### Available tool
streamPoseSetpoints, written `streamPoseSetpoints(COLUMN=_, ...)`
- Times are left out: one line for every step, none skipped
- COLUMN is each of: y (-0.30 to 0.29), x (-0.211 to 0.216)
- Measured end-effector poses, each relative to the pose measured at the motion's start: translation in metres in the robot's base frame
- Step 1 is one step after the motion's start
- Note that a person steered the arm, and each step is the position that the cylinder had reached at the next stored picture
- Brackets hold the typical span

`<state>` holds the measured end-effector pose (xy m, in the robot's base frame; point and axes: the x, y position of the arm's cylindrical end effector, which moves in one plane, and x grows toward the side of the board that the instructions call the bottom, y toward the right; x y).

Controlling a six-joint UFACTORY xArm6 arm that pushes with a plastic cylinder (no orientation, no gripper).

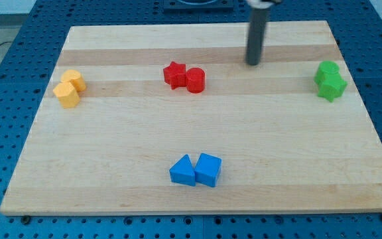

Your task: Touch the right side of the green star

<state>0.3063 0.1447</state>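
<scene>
The green star lies near the board's right edge, touching a second green block just above it. My tip rests on the board near the view's top, well to the left of both green blocks and a little higher than the star. It touches no block.
A red star and a red cylinder sit together left of my tip. Two yellow blocks lie at the left edge. A blue triangle and a blue cube lie near the bottom. The wooden board sits on a blue perforated table.
</scene>
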Motion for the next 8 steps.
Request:
streamPoseSetpoints(y=0.102, x=-0.024)
streamPoseSetpoints(y=0.197, x=-0.026)
streamPoseSetpoints(y=0.197, x=-0.026)
streamPoseSetpoints(y=0.201, x=-0.023)
streamPoseSetpoints(y=0.201, x=-0.015)
streamPoseSetpoints(y=0.201, x=0.026)
streamPoseSetpoints(y=0.201, x=0.101)
streamPoseSetpoints(y=0.184, x=0.116)
